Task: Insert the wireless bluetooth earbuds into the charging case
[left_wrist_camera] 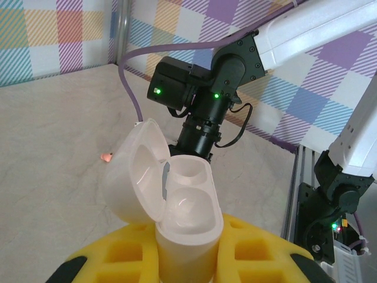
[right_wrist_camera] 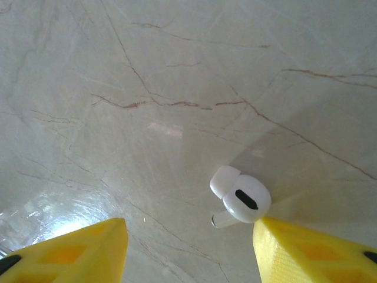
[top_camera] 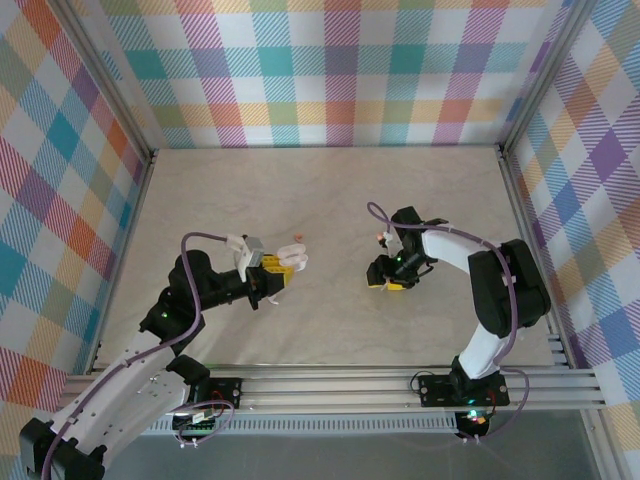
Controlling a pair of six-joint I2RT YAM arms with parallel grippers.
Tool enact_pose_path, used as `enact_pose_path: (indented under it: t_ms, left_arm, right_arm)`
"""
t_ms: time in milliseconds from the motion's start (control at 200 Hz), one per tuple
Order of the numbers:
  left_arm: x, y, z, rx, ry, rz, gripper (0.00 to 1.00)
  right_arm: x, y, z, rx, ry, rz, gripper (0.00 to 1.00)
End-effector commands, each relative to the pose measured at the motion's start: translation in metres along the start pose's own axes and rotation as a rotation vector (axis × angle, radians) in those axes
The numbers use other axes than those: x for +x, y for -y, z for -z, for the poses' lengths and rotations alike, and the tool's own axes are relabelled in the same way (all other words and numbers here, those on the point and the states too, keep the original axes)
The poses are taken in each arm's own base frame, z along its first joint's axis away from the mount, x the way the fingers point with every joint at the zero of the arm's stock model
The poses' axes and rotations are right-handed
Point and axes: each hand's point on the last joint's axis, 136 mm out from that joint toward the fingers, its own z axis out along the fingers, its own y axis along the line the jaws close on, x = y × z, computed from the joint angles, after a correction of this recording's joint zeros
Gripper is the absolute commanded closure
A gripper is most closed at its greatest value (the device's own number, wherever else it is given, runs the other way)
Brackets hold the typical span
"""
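1. Left tool is pressed together on the white charging case. The case stands upright between the yellow fingers, its lid swung open to one side and its two hollows showing.
2. Right tool points down at the marbled tabletop, its yellow fingers spread apart.
3. White earbud lies on the tabletop between those fingers, just beside the right-hand one in the wrist view; I cannot tell whether they touch.
4. Reddish-orange piece lies on the tabletop beyond the case, near the right arm.
5. Checked wall closes the far edge.
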Motion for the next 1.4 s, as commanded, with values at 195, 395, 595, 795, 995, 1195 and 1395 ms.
enact_pose_path:
  t_ms: [195,395,595,795,995,1195,1395]
  left_arm:
    - [-0.001,0.005,0.004,0.002,0.005,0.004,1.0]
    - [-0.003,0.002,0.003,-0.01,0.005,-0.004,1.0]
    - [-0.004,-0.002,0.002,-0.029,0.009,-0.002,1.0]
    - [-0.003,-0.002,0.002,-0.03,0.01,0.0,1.0]
    - [-0.013,0.002,0.005,-0.026,0.031,-0.002,1.0]
    - [-0.017,0.005,0.007,-0.022,0.036,-0.009,1.0]
    - [-0.021,0.006,0.008,-0.021,0.036,-0.019,1.0]
  right_arm:
    - [0.004,0.008,0.02,0.085,0.057,-0.096,0.43]
    - [-0.005,0.004,0.026,0.047,0.174,-0.215,0.47]
    - [-0.006,0.018,0.026,0.148,0.243,-0.289,0.45]
    - [-0.007,0.019,0.016,0.216,0.247,-0.283,0.46]
    - [-0.012,0.019,0.008,0.231,0.234,-0.278,0.48]
    - [-0.017,0.019,0.006,0.244,0.235,-0.267,0.5]
    - [-0.022,0.017,0.003,0.255,0.217,-0.25,0.54]
